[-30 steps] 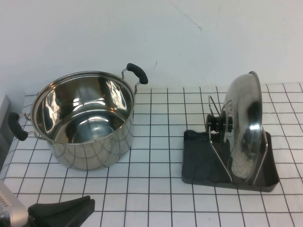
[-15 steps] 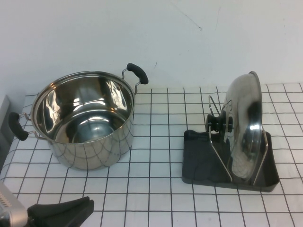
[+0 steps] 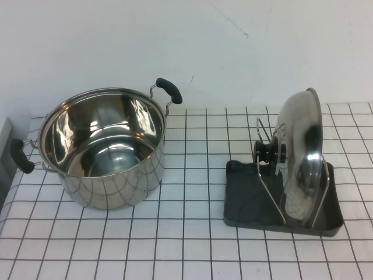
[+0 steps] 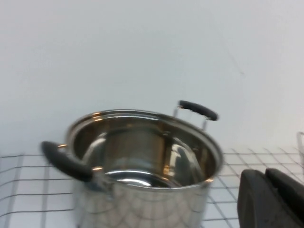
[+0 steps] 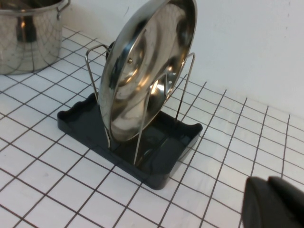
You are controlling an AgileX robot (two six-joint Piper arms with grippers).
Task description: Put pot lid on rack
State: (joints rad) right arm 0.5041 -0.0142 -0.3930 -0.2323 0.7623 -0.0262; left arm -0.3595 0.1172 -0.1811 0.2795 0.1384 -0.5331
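Note:
The shiny steel pot lid stands on edge in the dark grey rack, held between its two silver wire loops, with its black knob facing the pot. It also shows in the right wrist view, standing in the rack. My left gripper is shut and empty, near the pot. My right gripper is shut and empty, over the cloth beside the rack. Neither gripper shows in the high view.
The deep steel pot with two black handles stands open at the left; it also shows in the left wrist view. A white checked cloth covers the table, and a white wall stands behind it.
My left gripper, seen at the bottom left of the high view earlier, has drawn back out of that view. The lid, rack and pot have not moved.

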